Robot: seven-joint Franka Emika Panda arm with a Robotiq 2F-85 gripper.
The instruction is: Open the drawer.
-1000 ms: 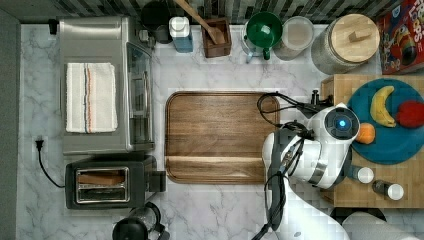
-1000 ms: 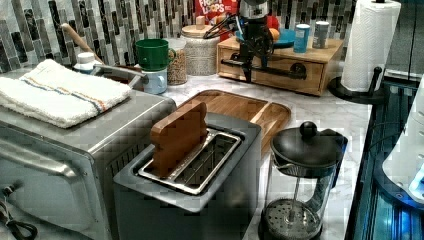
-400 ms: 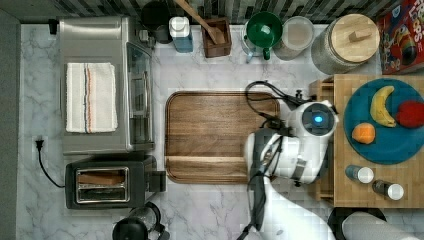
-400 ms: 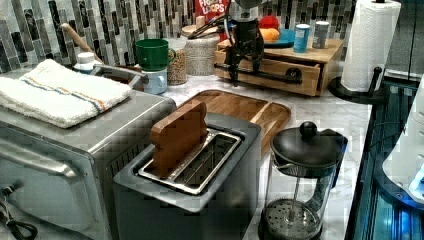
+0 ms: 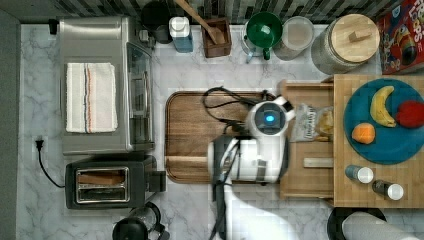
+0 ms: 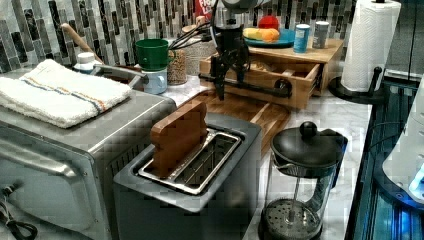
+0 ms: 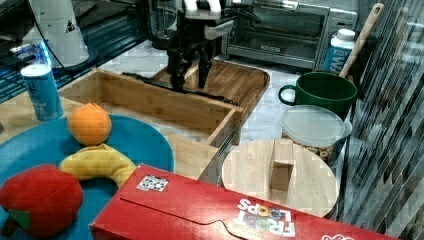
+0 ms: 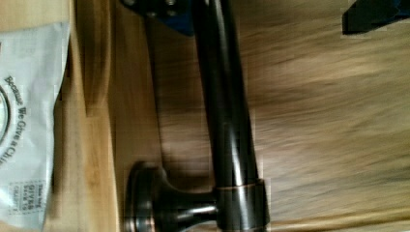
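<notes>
— Drawer (image 5: 306,172) sits pulled out at the top view's right. Inside lies a bag (image 5: 314,122); the left view hides it.

— And the gripper (image 7: 190,80)?

— Its fingers (image 7: 176,75) are spread wide, one on each side of the black handle (image 8: 227,121). I cannot tell if they touch.

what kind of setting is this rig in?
Looks like a kitchen counter, probably a mock-up. A toaster oven and a toaster sit on marble with a tiled wall behind. There's a coffee press, a cereal box, and a plate of fruit above the open drawer.
</notes>
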